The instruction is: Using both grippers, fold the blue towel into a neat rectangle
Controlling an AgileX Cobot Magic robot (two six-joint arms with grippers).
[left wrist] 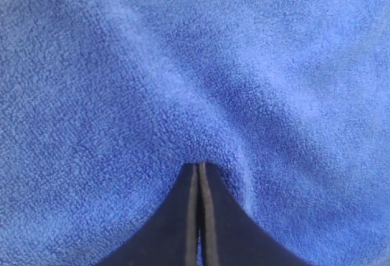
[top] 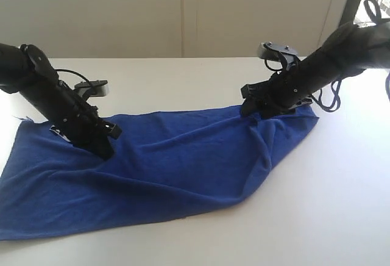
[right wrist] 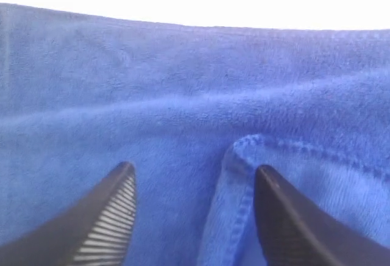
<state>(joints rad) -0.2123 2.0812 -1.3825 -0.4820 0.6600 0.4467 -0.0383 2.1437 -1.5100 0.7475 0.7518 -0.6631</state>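
Lying rumpled across the white worktop (top: 329,205) is one blue towel (top: 164,168), with two end effectors on it. Toward its left end, the left end effector (top: 105,151) is closed, tips pressed into the cloth. At the far right corner, the right end effector (top: 250,108) stands open astride a hemmed edge.

exterior: looks down obliquely on my table (top: 341,217), mid-distance | my left wrist: very close over blue towel (left wrist: 183,64) | my right wrist: close, low; all share it
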